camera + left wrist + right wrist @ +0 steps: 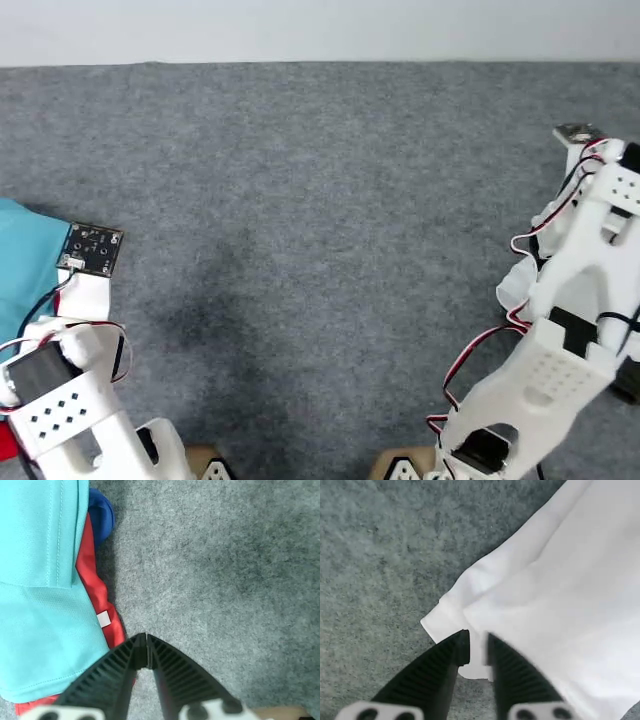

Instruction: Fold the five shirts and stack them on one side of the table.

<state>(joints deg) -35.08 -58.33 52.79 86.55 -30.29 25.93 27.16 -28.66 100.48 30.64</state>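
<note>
**Right gripper (pixel 477 647) opening above the white shirt (pixel 560 595); left gripper (pixel 146 650) clenched on nothing**

Right gripper's black ribbed jaws were slightly apart and opening above a folded corner of the white shirt, with white cloth showing below through the narrow gap between the tips. This shirt lay at the right edge of the grey surface (pixel 320 200), mostly hidden under the right arm in the high view. From that corner the cloth spread out in a broad, smooth sheet with one long crease.

At the left edge of the surface, the left gripper was clenched with its tips touching and nothing between them. It hung over bare surface just beside a stack of shirts. The teal shirt (pixel 40 630) lay on top of that stack, flat, with a stitched hem showing. A red shirt (pixel 100 605) lay under it, showing as a strip along the side nearer the middle of the surface, with a small pale tag on it. A blue shirt (pixel 100 512) poked out from beneath both at one corner. The middle of the surface lay between the two arms.
</note>
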